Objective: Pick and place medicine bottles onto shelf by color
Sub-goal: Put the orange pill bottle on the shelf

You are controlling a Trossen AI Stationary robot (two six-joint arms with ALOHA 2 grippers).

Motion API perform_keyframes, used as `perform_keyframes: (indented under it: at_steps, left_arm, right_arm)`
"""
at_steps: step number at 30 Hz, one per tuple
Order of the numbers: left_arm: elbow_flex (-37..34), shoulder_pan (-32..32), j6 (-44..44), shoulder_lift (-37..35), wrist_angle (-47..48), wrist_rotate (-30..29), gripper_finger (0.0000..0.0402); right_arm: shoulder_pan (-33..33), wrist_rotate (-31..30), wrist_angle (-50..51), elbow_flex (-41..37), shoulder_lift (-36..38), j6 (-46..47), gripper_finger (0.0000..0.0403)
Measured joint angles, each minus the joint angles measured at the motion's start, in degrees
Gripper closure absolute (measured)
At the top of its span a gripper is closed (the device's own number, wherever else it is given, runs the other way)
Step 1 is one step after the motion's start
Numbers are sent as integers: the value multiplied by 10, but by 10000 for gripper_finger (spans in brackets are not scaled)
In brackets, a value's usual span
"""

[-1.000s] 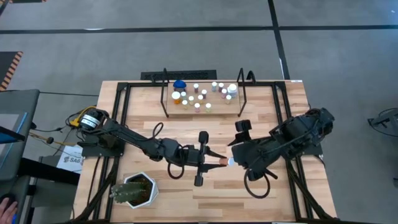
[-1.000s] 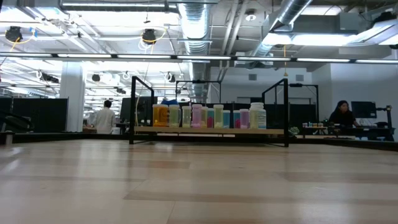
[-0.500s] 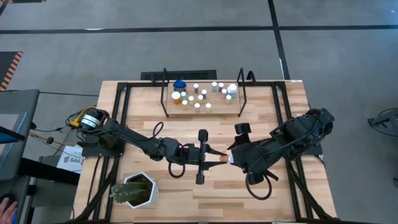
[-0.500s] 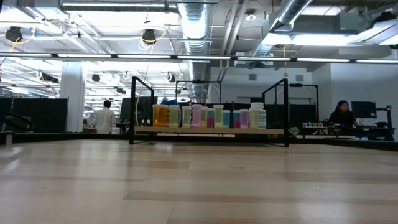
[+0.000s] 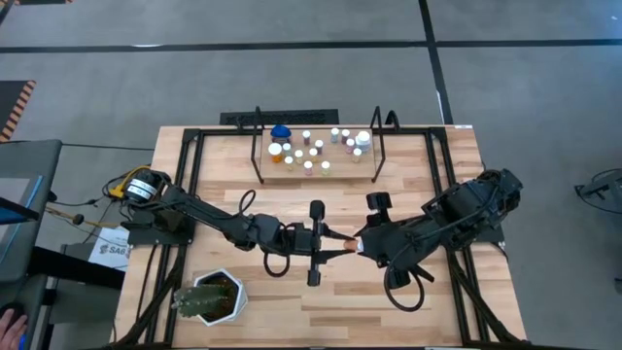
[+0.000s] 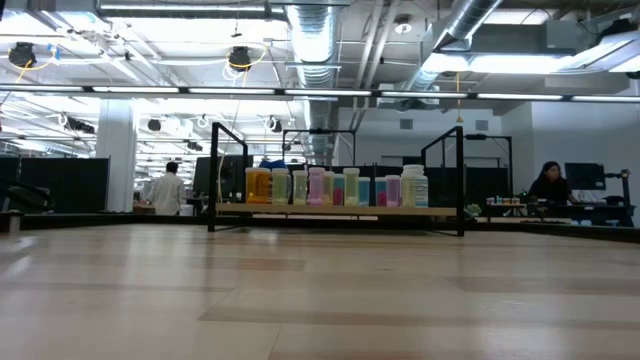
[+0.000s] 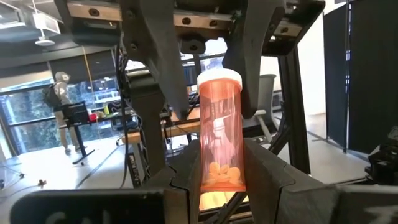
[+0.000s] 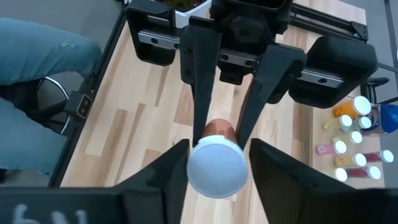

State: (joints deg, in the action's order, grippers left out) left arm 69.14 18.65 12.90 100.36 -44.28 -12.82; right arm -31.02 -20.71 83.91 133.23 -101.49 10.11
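Note:
An orange medicine bottle [image 5: 347, 245] with a white cap [image 8: 216, 168] is held level above the middle of the table. My left gripper [image 5: 335, 243] is shut on it. My right gripper [image 5: 362, 245] faces it from the table's right, open. Its fingers [image 7: 252, 81] stand on either side of the cap. A gap shows beside one of them, and I cannot tell whether the other touches. The shelf [image 5: 316, 175] stands at the far middle. Several bottles [image 5: 313, 151] stand upright on its plank [image 6: 335, 209]. My left gripper pinches the bottle's bottom end [image 7: 221, 177] between its two fingers [image 7: 267, 180]. The fingers come level from the table's left and lie along the bottle. The bottle sticks out beyond them toward the table's right, cap end [image 7: 219, 78] first, lifted clear of the table.
A green spiky plant in a white pot [image 5: 209, 297] stands at the near left. Black frame rods [image 5: 442, 175] run along both sides of the table. The shelf's black uprights [image 6: 225, 175] rise at its ends. People show in the room beyond the table [image 6: 165, 188].
My right gripper has barely moved and is still at the bottle's cap end. Its fingers now stand around the cap. My left gripper and the bottle have kept nearly still.

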Motion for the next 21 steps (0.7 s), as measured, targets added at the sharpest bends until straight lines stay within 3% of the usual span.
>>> perform_keyframes:
  at_steps: [8, 12, 18, 21]
  left_arm:
    - [0, 0, 0, 0, -4, -3, 326]
    - [0, 0, 0, 0, -4, -6, 320]
    - [0, 0, 0, 0, 8, -10, 265]
    - [0, 0, 0, 0, 23, -46, 225]
  right_arm:
    - [0, 0, 1, 0, 0, 0, 276]
    - [0, 0, 1, 0, 0, 0, 290]
    - [5, 0, 5, 0, 0, 1, 271]
    - [18, 0, 30, 0, 0, 11, 271]
